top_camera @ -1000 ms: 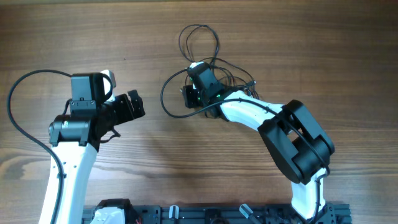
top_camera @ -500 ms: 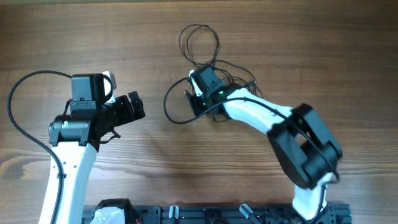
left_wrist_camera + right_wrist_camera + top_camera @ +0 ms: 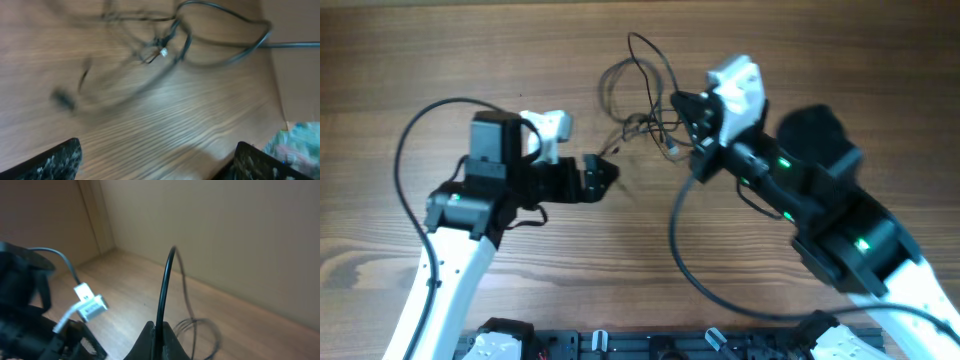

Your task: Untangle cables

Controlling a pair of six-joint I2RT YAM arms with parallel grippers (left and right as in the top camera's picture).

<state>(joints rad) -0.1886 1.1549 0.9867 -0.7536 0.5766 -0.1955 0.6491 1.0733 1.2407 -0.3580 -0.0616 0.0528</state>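
Brown wood-grain table (image 3: 440,60) fills the view. The right hand (image 3: 159,332) is pinched closed on one strand of the thin, dark green-black cables (image 3: 640,120), the strand rising straight up from its fingertips. The left hand (image 3: 604,176) is spread wide and holds nothing; the looped tangle lies just ahead of it, between the two hands.

The cables (image 3: 642,122) tangle between left hand (image 3: 608,177) and right hand (image 3: 682,110) — open table (image 3: 380,60) lies far left.
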